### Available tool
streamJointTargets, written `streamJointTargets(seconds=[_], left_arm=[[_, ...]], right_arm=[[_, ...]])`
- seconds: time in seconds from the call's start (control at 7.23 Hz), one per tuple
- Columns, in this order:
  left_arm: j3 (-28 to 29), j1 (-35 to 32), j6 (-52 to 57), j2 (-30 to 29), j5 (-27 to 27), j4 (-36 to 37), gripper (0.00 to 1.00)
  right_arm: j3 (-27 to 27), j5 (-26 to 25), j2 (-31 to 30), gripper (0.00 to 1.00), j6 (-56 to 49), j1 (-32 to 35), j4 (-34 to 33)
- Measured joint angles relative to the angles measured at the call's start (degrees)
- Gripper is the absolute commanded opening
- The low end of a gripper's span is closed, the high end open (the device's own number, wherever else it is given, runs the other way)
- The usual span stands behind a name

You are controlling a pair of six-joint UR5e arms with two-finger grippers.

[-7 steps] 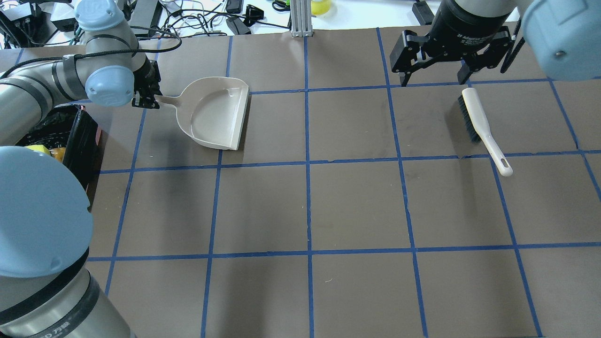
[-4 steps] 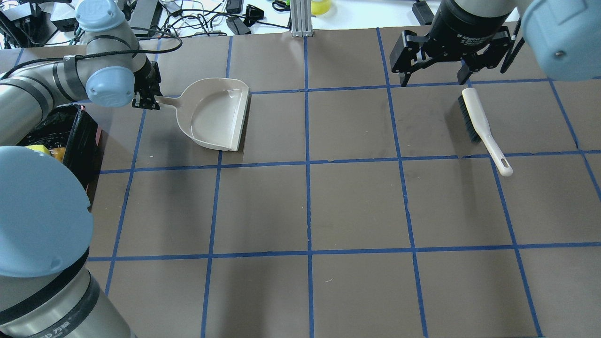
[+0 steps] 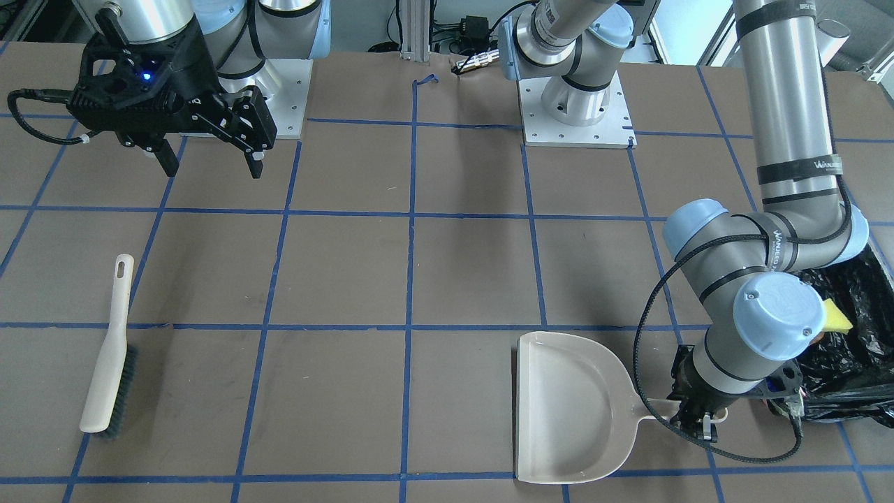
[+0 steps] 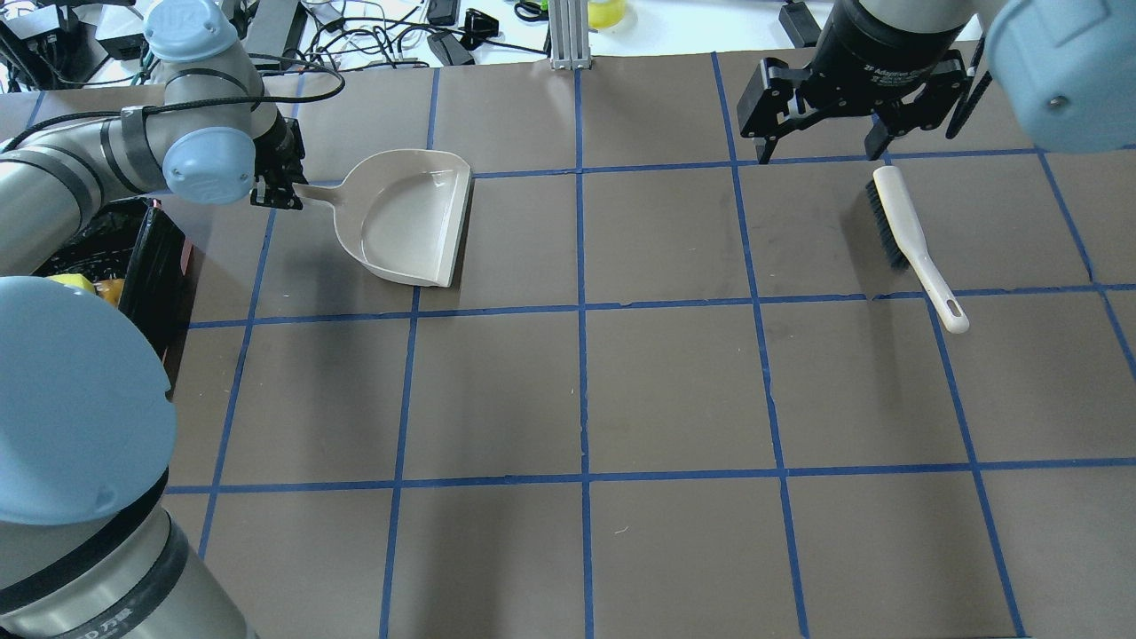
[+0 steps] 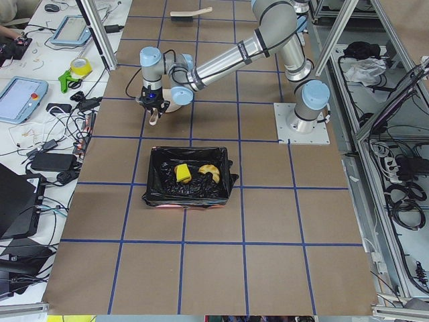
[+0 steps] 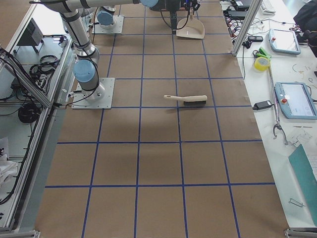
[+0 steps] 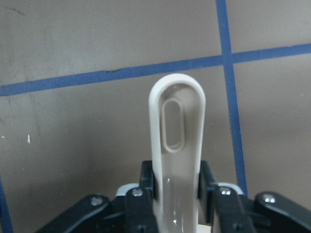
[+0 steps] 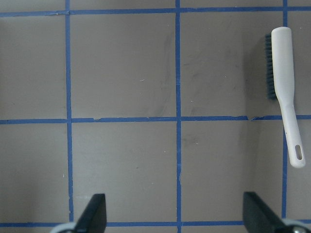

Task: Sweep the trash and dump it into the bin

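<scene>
The bin [image 5: 158, 195], lined with a black bag, stands at the table's left edge beside my left arm. In it lies the trash: a yellow wedge [image 5: 181, 172] [image 3: 837, 318] and an amber-orange lump [image 5: 210, 172] [image 4: 111, 288]; I cannot make out a pale crescent piece. My left gripper [image 4: 275, 188] [image 3: 695, 420] is shut on the handle [image 7: 177, 141] of the beige dustpan [image 4: 408, 217] [image 3: 573, 409], which is held empty above the table. My right gripper [image 4: 824, 153] [image 3: 213, 168] [image 8: 176, 213] hangs open above the table, holding nothing.
A white hand brush [image 4: 907, 235] [image 3: 108, 363] [image 8: 285, 82] lies on the table just below my right gripper. Cables, tablets and tape rolls sit on the bench [image 5: 40, 87] beyond the table's far edge. A metal post [image 4: 568, 35] stands at the far middle.
The left gripper and the dustpan have shifted only a few pixels. The right gripper and the brush have stayed in place.
</scene>
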Motion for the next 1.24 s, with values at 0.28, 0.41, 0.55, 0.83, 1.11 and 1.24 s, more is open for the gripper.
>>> streamJointTargets(seconds=[0.28, 0.41, 0.55, 0.83, 1.11, 1.24], left_arm=[[-0.03, 0.05, -0.13, 0.08, 0.26, -0.01, 0.57], [-0.02, 0.07, -0.18, 0.18, 0.71, -0.01, 0.63], [-0.02, 0.07, -0.24, 0.30, 1.17, -0.01, 0.70], [-0.04, -0.06, -0.54, 0.95, 1.32, -0.15, 0.70], [0.03, -0.64, -0.37, 3.10, 1.04, -0.66, 0.70], [0.06, -1.13, 0.63, 4.89, 0.87, -0.85, 0.80]], right_arm=[[0.00, 0.00, -0.01, 1.00, 0.00, 0.00, 0.00], [0.00, 0.00, 0.00, 1.00, 0.00, 0.00, 0.01], [0.00, 0.00, 0.04, 1.00, 0.00, 0.00, 0.02], [0.03, 0.00, 0.02, 1.00, 0.00, 0.00, 0.02], [0.07, 0.00, 0.02, 1.00, 0.00, 0.00, 0.02], [0.08, 0.00, 0.01, 1.00, 0.00, 0.00, 0.02]])
